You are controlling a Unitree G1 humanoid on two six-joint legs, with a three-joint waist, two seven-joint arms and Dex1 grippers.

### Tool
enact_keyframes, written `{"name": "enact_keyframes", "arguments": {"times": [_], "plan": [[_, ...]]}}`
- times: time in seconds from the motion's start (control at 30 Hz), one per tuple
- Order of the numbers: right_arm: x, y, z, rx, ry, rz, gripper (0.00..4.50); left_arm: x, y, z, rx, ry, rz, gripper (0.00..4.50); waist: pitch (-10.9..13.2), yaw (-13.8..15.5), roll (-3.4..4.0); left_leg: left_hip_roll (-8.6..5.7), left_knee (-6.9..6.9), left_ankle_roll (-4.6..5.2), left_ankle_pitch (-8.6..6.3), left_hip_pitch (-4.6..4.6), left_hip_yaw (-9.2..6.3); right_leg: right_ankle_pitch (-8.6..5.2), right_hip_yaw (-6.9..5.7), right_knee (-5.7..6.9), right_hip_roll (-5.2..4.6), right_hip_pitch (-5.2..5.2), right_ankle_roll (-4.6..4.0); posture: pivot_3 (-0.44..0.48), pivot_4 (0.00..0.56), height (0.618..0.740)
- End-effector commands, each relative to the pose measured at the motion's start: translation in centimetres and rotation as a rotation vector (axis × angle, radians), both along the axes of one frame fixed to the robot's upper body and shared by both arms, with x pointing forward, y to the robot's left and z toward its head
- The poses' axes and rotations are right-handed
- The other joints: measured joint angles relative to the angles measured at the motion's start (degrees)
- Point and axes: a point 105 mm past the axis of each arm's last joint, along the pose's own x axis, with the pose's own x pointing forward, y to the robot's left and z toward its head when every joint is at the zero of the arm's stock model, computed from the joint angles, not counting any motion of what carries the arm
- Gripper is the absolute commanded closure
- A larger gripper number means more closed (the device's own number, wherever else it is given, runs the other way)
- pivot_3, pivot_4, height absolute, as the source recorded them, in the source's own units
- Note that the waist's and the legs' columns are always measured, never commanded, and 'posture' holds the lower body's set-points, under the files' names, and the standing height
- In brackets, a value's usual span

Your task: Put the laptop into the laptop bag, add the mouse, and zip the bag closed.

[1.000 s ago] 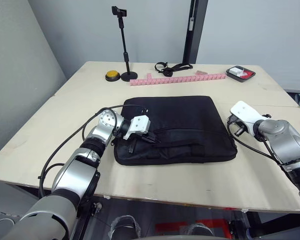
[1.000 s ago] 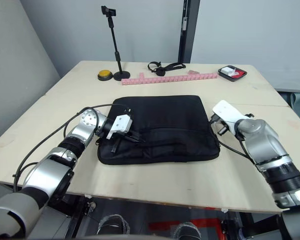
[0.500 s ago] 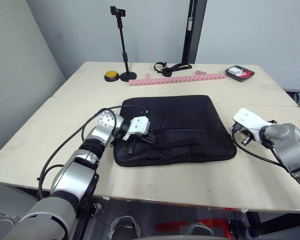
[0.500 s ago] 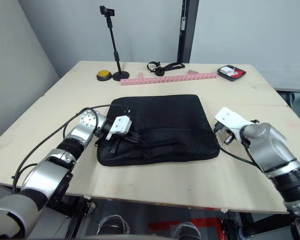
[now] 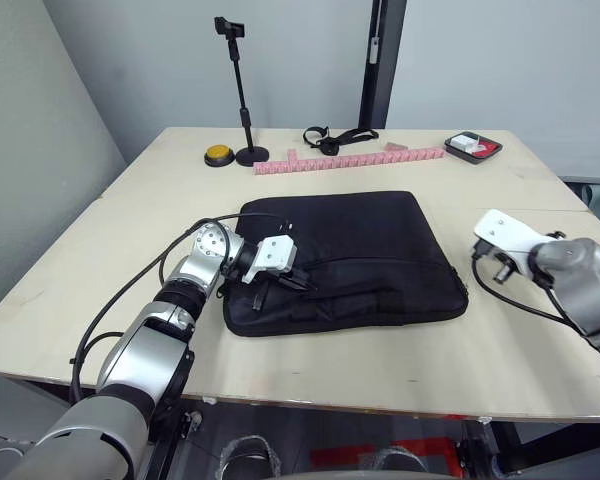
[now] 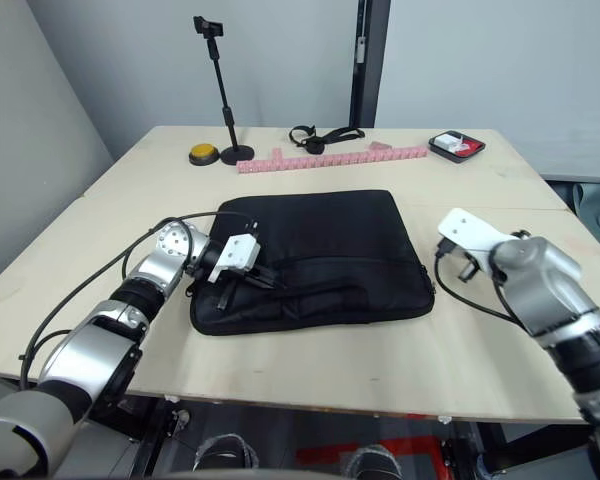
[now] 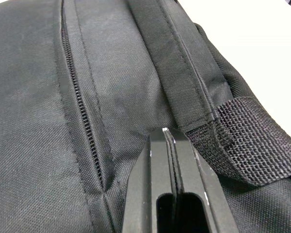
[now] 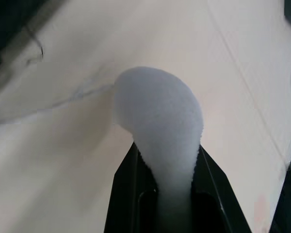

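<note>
Your laptop bag (image 5: 345, 258) is lying flat mid-table, its visible zip looking closed; the laptop is presumably inside. Your left gripper (image 7: 169, 141) is resting clenched, empty, beside a handle strap. Your right gripper (image 8: 166, 160) is clamping a thin white piece beside the bag.

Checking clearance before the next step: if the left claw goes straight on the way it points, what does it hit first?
The laptop bag. The left claw already sits shut against the fabric beside the strap handle, so it would likely press straight into the bag.
</note>
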Motion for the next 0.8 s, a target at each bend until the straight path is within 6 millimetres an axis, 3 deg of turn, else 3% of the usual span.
{"name": "enact_keyframes", "arguments": {"times": [0.03,0.3,0.53,0.8], "plan": [[1.5,0.2,1.9,-0.033,-0.089,-0.012,4.49,-3.7,2.9,-7.1,0.319,0.158,-0.097,4.50,-0.06,0.04,0.02,0.00,-0.02,0.00,0.00,-0.01,0.00,-0.01,-0.01,-0.02,-0.01,0.00,0.01,0.000,0.150,0.733],[3.7,0.3,3.2,-0.090,-0.169,-0.034,4.49,-4.3,3.9,-7.8,0.360,0.155,-0.120,4.50,-0.50,-0.52,0.04,0.01,-0.06,-0.04,-0.01,0.10,0.05,-0.01,0.03,0.01,0.02,0.03,0.01,0.000,0.150,0.733],[5.3,1.7,4.2,-0.062,-0.239,-0.025,4.49,-4.5,3.7,-7.9,0.361,0.159,-0.128,4.50,-0.56,-0.82,0.04,0.01,-0.07,-0.05,-0.02,0.14,0.07,-0.01,0.05,0.07,0.02,0.02,0.01,0.000,0.150,0.733],[4.4,2.4,1.3,0.008,-0.136,-0.011,4.49,-4.6,3.6,-8.0,0.348,0.167,-0.122,4.50,-0.62,-0.92,0.06,0.03,-0.13,-0.05,-0.02,0.13,0.08,-0.01,0.03,-0.01,0.03,0.03,0.01,0.000,0.150,0.733]]}}
